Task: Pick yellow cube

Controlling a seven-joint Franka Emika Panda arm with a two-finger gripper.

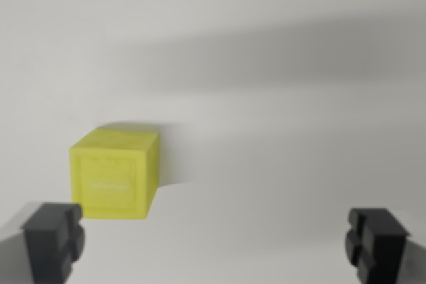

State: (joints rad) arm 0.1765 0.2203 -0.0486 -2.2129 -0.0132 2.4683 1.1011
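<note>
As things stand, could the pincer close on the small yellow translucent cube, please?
Probably not yet. The open pincer has nothing blocking it, but the small yellow translucent cube sits beside the finger on the wrist view's left, off centre; shifting that way should do it.

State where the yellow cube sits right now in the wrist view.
The yellow cube sits left of centre on the white surface, just above the finger at the wrist view's left.
</note>
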